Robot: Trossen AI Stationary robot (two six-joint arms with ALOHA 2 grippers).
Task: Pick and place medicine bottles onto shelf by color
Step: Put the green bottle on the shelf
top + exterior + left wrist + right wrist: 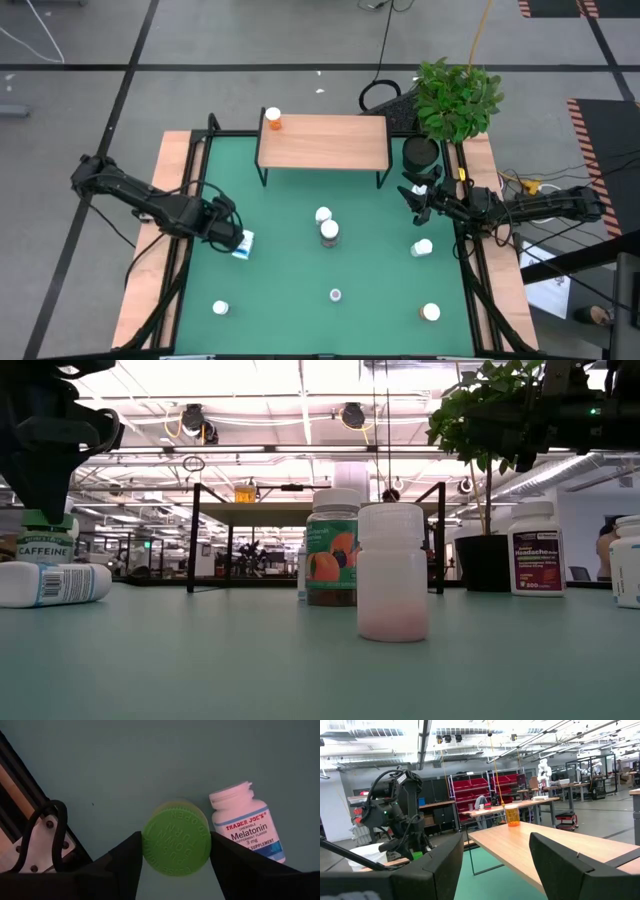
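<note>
My left gripper [226, 228] is closed at the mat's left side, pointing down. Its fingers grip an upright bottle's green cap [176, 841]. The low view shows this green caffeine bottle [45, 542] just below the gripper [42, 480]. A white melatonin bottle [246, 822] lies on its side beside it [243, 244]. My right gripper [418, 196] is open and empty, raised at the mat's right side, facing the shelf [555, 845]. An orange bottle [273, 120] stands on the shelf's [325, 142] far left corner.
Several bottles stand on the green mat: two at the centre [323, 214] [329, 233], a small one nearer [335, 294], and white ones at the right [423, 247], near right [431, 312] and near left [220, 308]. A potted plant [455, 98] and a black pot [422, 152] stand at the far right.
</note>
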